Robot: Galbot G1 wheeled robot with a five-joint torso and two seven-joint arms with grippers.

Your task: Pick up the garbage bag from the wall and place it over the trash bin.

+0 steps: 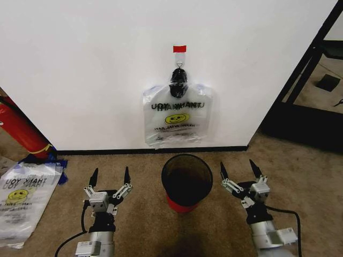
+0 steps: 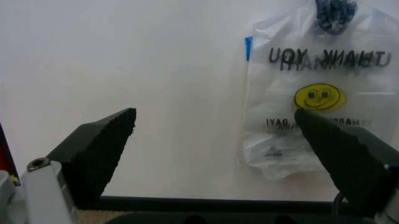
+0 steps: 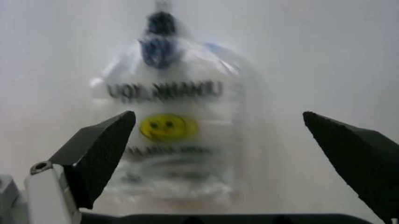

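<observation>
Thin see-through plastic: garbage bag [image 1: 177, 118] hangs flat on wall [image 1: 80, 69] from black clip [image 1: 178, 76], directly above and behind trash bin [image 1: 186, 182], long axis vertical. Left gripper [image 1: 110, 178] beside bin on its left, right gripper [image 1: 241, 171] on its right; both raised, fingers spread, empty. Bag lies up and forward of both, roughly midway. Judgement: right slightly nearer.

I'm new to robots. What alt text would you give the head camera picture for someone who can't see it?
A see-through garbage bag hangs from a black clip on a white wall, right above an open black trash bin on the carpet. The left gripper and right gripper are held open on either side of the bin, holding nothing.
</observation>
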